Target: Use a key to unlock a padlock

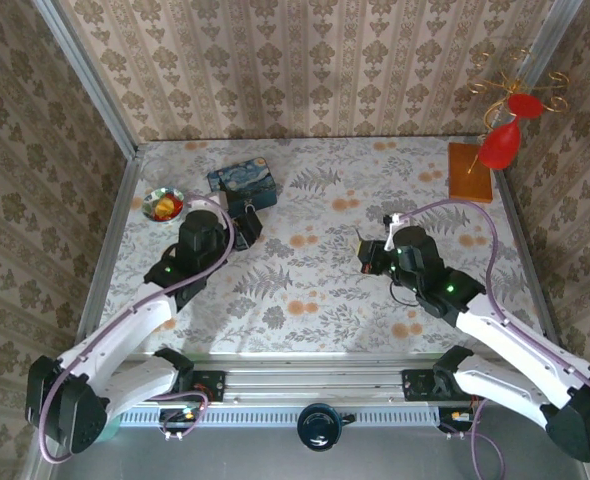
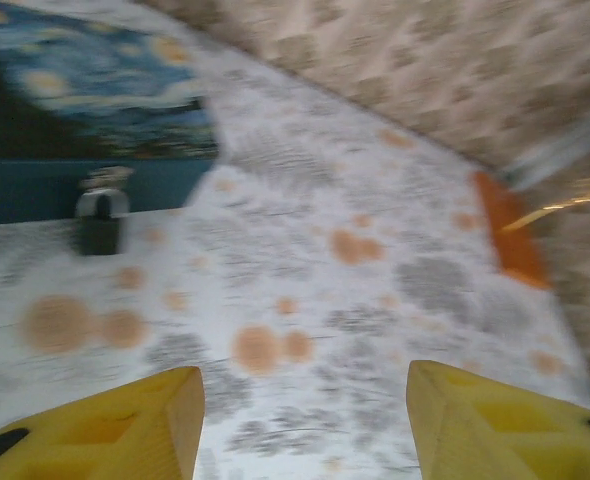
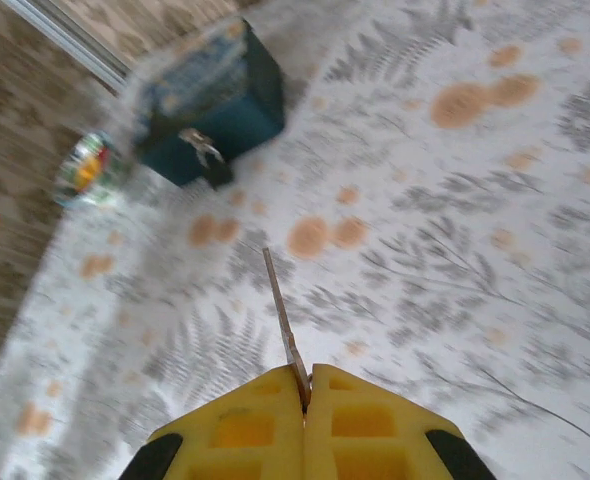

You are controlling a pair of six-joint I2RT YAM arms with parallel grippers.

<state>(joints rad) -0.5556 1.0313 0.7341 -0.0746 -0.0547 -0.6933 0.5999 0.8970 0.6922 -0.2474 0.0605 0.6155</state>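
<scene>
Because the right gripper [image 3: 305, 385] has its two yellow fingers [image 3: 245, 430] pressed tight together, the key [image 3: 281, 310] is pinched between them, with its thin metal blade poking out in front. The key looks very small, light and stiff, so it could twist or slip if pushed in crooked; its head, hidden in the fingers, is the best place to hold it. The left gripper [image 2: 305, 400] is open, with nothing between its fingers [image 2: 115, 425]. Just ahead of it the padlock [image 2: 100, 222] hangs from the clasp on the front of the blue starry-night tin [image 2: 85, 110]. It is tiny, hard and smooth, so it will likely slide; grab its dark body, not the thin shackle. Seen from above, the left arm [image 1: 125, 330] reaches far out toward the tin, and the right arm [image 1: 495, 320] bends in over the middle of the table, well apart from the padlock
</scene>
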